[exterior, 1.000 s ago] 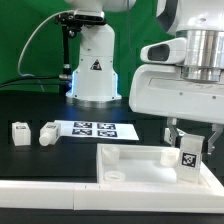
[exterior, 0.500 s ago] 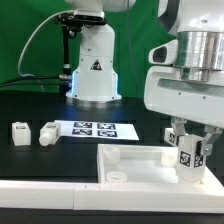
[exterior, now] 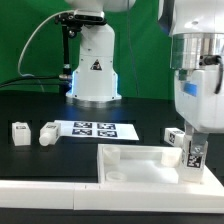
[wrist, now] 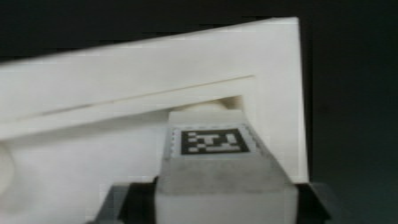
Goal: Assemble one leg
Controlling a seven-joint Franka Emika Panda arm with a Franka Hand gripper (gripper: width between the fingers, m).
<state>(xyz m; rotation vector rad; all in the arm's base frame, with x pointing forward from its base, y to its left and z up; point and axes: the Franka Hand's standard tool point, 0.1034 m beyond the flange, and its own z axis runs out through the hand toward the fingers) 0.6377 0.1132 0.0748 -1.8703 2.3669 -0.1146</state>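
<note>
Gripper (exterior: 193, 150) was clamped on the leg (exterior: 193, 158), holding it upright over the corner of the white tray-like piece (exterior: 135, 156) at the exterior view's right. Wrist view showed the leg's (wrist: 221, 160) marker tag between the jaws. Two more legs (exterior: 33, 133) lay beside the marker board (exterior: 91, 129).

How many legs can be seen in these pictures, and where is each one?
4. Two legs lie beside the marker board; one lies behind the tray; one is in the claw. More may be hidden.
</note>
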